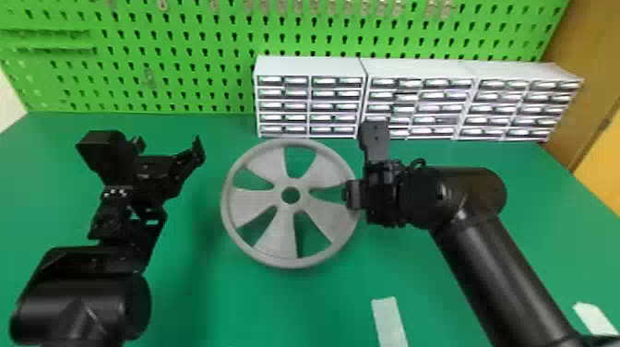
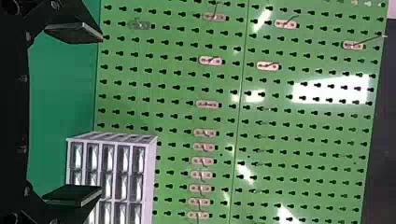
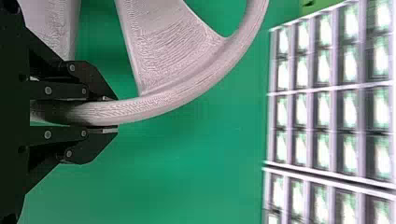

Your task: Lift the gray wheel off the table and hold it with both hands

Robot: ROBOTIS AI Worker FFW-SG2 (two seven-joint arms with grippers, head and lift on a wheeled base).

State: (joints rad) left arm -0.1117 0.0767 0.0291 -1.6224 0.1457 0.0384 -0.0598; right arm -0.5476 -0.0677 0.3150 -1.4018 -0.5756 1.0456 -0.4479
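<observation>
Green table: the right gripper pinches the gray wheel by its rim; the left gripper, fingers spread wide, likely needs the opposite rim.

The gray wheel looks like matt, finely ridged plastic

White drawer cabinets stand before a green pegboard.

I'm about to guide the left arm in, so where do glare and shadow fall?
Head view: a soft shadow darkens the table left of the gray wheel. Left wrist view: white reflections break up parts of the pegboard. Right wrist view: glare whitens the drawer fronts, and the rim darkens inside the right gripper.
</observation>
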